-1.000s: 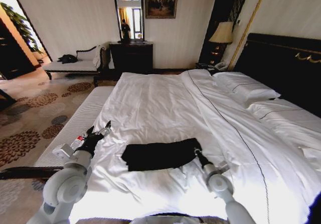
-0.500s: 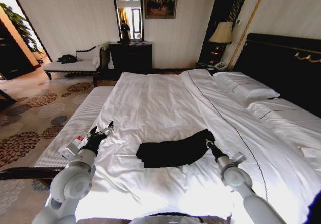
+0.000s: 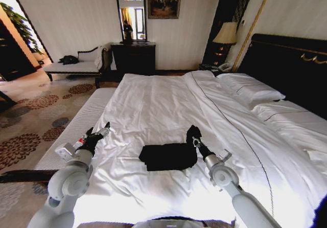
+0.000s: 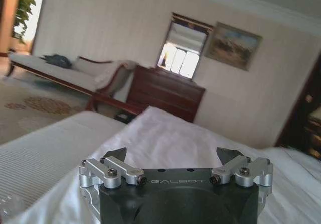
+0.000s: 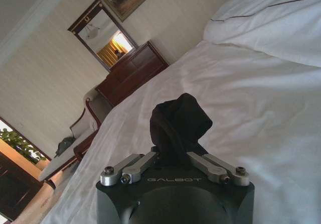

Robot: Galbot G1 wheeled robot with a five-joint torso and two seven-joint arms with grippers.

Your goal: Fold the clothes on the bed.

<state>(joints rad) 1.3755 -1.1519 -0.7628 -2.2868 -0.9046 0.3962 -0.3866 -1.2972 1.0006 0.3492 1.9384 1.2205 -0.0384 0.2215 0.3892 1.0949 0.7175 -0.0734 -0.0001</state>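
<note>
While its jaws pinch a bunched end of the black T-shirt (image 3: 168, 156), the right gripper (image 3: 194, 140) lifts that end off the bed (image 3: 153, 105).

The held cloth (image 5: 178, 126) stands up in a peak; the rest of the shirt lies folded over on the white duvet in the near middle. The left gripper (image 3: 97, 134) hovers with jaws spread, holding nothing, over the bed's left edge, well apart from the shirt.

Head cam sits high at a long side of the bed, looking forward and down over it, dresser (image 3: 134, 58) at 12 o'clock. Left wrist cam rides low behind the left gripper (image 4: 173, 159), facing that dresser (image 4: 163, 91). Right wrist cam sits close behind the right gripper (image 5: 173, 158), sharing the dresser (image 5: 133, 73) too.
</note>
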